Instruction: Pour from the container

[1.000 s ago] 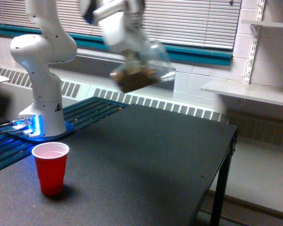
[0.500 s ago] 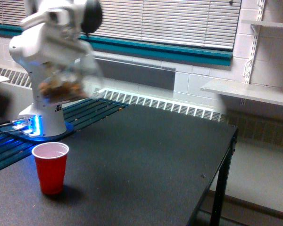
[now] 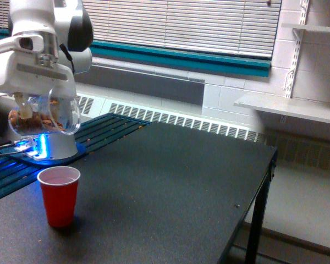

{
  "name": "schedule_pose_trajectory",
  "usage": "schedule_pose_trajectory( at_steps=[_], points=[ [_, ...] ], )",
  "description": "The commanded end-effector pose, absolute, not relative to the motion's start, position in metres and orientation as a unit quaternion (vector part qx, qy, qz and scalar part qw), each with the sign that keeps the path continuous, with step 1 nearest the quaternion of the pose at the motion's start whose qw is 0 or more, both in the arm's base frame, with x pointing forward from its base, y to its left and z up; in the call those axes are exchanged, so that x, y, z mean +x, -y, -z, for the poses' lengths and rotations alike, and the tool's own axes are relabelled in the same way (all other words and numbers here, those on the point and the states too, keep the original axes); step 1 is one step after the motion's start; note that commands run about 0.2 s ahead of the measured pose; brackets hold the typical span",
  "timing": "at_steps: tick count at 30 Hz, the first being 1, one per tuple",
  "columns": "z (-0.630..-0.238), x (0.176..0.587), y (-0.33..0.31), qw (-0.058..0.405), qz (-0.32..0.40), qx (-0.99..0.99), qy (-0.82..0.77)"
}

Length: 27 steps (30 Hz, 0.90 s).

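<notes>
The container [image 3: 44, 114] is a clear round cup with brown bits showing through its wall. It hangs tipped on its side, its mouth facing the exterior view's right, a short way above the red cup. My gripper [image 3: 41, 94] is shut on the container from above, its fingers partly hidden by the white hand. The red cup [image 3: 59, 196] stands upright on the black table [image 3: 170, 181] at the front left, white inside and with nothing showing in it. No bits are falling.
The arm's white base [image 3: 49, 143] with blue lights stands behind the red cup on a slatted blue-black surface. The table's right edge [image 3: 267, 181] drops to the floor. A radiator and blinds line the back wall; shelves [image 3: 289, 104] hang at the right.
The gripper has carried the container quickly from the middle of the scene to the exterior view's left and lower, and is still moving. The red cup has not moved.
</notes>
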State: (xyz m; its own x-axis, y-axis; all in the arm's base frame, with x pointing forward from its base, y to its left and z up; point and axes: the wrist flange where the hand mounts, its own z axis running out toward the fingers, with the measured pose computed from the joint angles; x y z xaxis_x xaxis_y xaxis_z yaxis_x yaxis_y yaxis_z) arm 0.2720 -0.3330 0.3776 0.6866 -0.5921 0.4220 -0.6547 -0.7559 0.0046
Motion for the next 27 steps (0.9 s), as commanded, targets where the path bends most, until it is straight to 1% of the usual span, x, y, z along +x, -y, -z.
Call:
schedule_pose_trajectory(
  at_steps=[1, 19, 27],
  points=[
    [-0.379, 0.261, 0.331, 0.091, -0.203, 0.92, 0.321],
    [-0.348, 0.216, 0.325, 0.106, -0.157, 0.93, 0.315],
    [-0.337, 0.205, 0.319, 0.113, -0.139, 0.934, 0.308]
  ],
)
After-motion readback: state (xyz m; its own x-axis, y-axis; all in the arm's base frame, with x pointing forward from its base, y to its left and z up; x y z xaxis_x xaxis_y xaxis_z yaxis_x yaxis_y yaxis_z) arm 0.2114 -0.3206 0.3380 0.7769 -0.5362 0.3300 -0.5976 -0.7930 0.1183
